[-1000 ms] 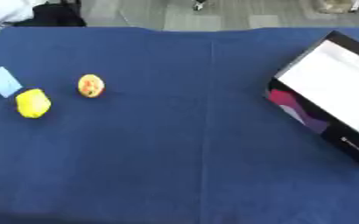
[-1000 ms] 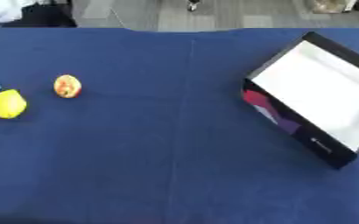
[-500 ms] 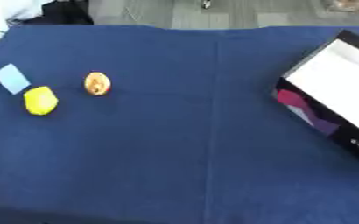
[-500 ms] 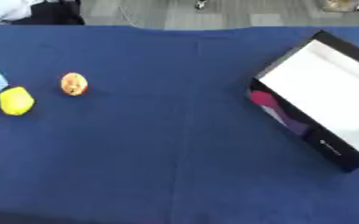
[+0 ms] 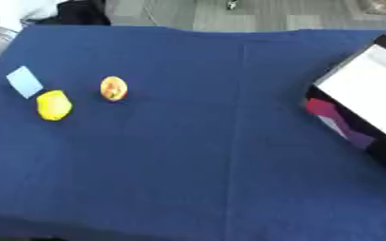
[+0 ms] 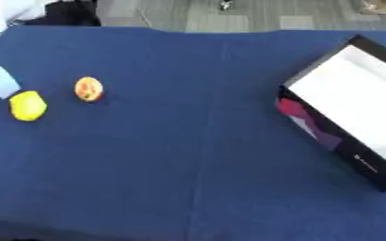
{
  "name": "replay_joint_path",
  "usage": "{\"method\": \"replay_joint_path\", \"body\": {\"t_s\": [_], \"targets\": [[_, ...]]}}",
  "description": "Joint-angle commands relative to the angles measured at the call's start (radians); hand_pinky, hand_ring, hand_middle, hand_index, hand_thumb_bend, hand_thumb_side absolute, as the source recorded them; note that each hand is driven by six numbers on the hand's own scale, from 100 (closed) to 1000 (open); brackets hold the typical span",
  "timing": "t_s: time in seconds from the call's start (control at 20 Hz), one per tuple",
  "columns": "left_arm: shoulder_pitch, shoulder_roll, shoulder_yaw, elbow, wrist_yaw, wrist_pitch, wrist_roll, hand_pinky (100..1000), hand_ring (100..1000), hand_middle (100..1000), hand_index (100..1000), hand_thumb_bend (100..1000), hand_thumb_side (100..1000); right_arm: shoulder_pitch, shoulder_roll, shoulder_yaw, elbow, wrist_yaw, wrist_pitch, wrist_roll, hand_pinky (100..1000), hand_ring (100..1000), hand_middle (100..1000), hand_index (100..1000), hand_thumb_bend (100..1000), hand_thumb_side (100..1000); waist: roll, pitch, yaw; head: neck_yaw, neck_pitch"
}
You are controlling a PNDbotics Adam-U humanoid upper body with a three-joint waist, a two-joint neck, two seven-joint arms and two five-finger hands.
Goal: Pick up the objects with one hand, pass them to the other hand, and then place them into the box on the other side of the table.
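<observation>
Meanwhile neither robot hand shows in either view, so their fingers cannot be judged. At nine o'clock on the blue cloth [image 5: 196, 155] lie a yellow object [image 5: 54, 105], an orange object [image 5: 113, 88] just beside it, and a pale blue piece [image 5: 24, 81]. At three o'clock sits the black box [image 6: 350, 116], white inside.

The table [image 5: 196, 155] is covered in plain dark blue cloth. At far left lie a pale blue card [image 5: 24, 81], a yellow lemon-shaped fruit [image 5: 54, 105] and an orange fruit [image 5: 113, 88] mottled red and yellow. At right, the box [image 6: 357, 106] is white inside, black outside with magenta and purple patches.
</observation>
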Motion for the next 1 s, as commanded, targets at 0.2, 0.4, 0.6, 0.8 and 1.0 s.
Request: {"method": "replay_joint_path", "body": {"t_s": [0.2, 0.4, 0.6, 0.8, 1.0], "targets": [[-0.055, 0.042, 0.009, 0.022, -0.125, -0.019, -0.12, 932, 858, 808, 826, 501, 592, -0.006, -0.052, 0.002, -0.035, 0.003, -0.009, 0.002, 908, 888, 1000, 983, 100, 634, 0.003, 0.01, -0.003, 0.013, -0.015], [-0.087, 0.026, 0.012, 0.034, -0.206, -0.021, -0.153, 940, 877, 826, 827, 508, 546, -0.012, -0.043, 0.005, -0.033, 0.009, -0.004, 0.004, 908, 888, 1000, 983, 100, 646, -0.002, 0.022, -0.004, 0.011, -0.031], [-0.098, 0.017, 0.006, 0.033, -0.249, -0.055, -0.186, 942, 882, 826, 830, 545, 521, -0.021, -0.036, 0.01, -0.029, 0.014, 0.0, 0.009, 908, 888, 1000, 983, 100, 646, -0.007, 0.031, -0.007, 0.01, -0.04], [-0.096, 0.014, 0.008, 0.042, -0.28, -0.062, -0.211, 943, 883, 833, 837, 567, 479, -0.022, -0.034, 0.013, -0.028, 0.019, 0.0, 0.01, 908, 888, 1000, 983, 100, 647, -0.01, 0.037, -0.007, 0.003, -0.046], [-0.091, 0.012, -0.004, 0.031, -0.378, -0.069, -0.235, 944, 891, 848, 858, 654, 368, -0.024, -0.033, 0.017, -0.028, 0.025, 0.001, 0.015, 908, 888, 1000, 982, 100, 645, -0.013, 0.039, -0.007, 0.003, -0.052]]}}
